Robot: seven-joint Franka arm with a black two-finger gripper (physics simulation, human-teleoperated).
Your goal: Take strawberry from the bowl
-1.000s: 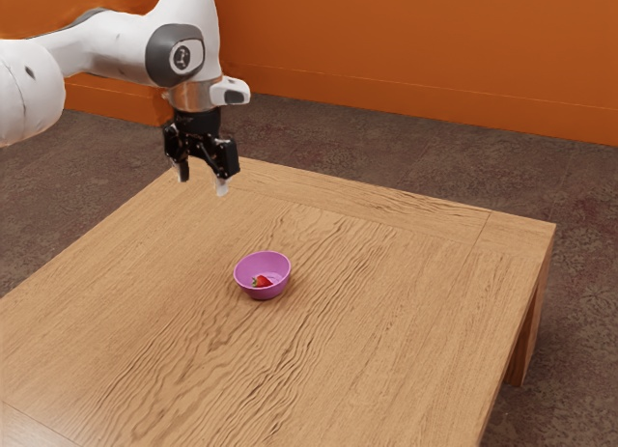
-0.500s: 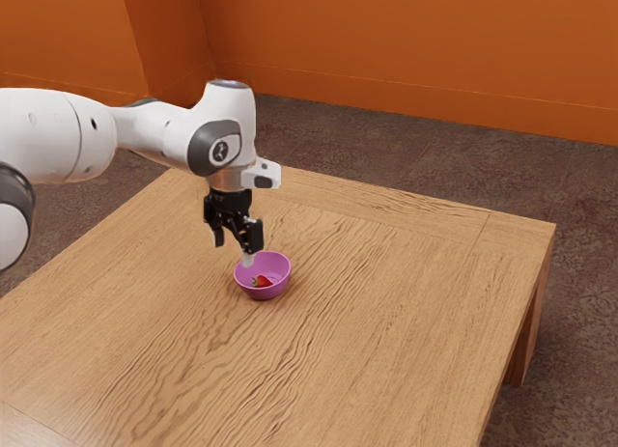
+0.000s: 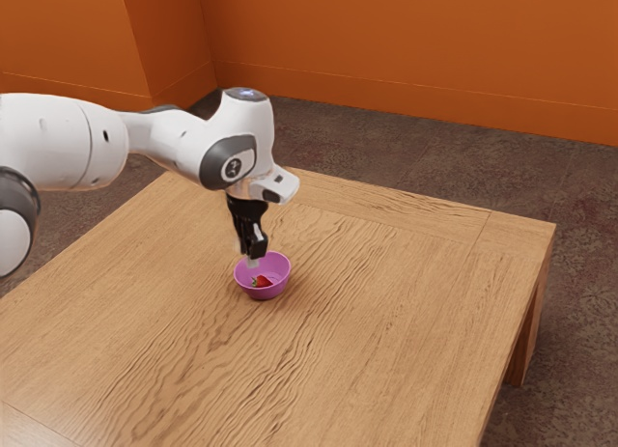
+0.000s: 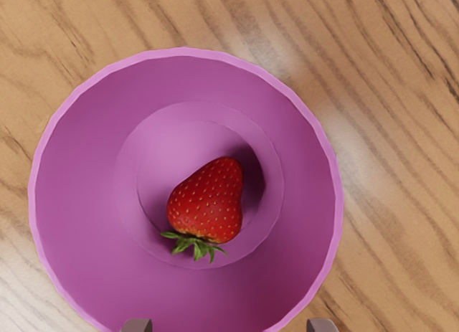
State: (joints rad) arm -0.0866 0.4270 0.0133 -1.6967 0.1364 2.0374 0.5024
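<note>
My gripper [image 3: 253, 261] hangs over the bowl's rim on the exterior view's left, tilted and pointing down. In the wrist view the two tips of the gripper [image 4: 229, 326] stand wide apart at the lower edge, so it is open, with nothing held. The purple bowl [image 3: 264, 293] stands upright on the table; its inner wall [image 4: 79, 174] surrounds the strawberry. Inside, on the bottom, lies the red strawberry [image 3: 262, 282], and from above the strawberry [image 4: 208, 203] shows its green leaves toward the gripper side.
The wooden table [image 3: 386, 321] extends around the bowl on every side. Its far edge and one leg [image 3: 526, 341] appear toward the exterior view's right, with dark carpet beyond and an orange wall [image 3: 386, 51] behind.
My arm has come down toward the exterior view's right, from above the table's far side to the bowl. The hand has also turned and tilted. Bowl and strawberry have stayed put.
</note>
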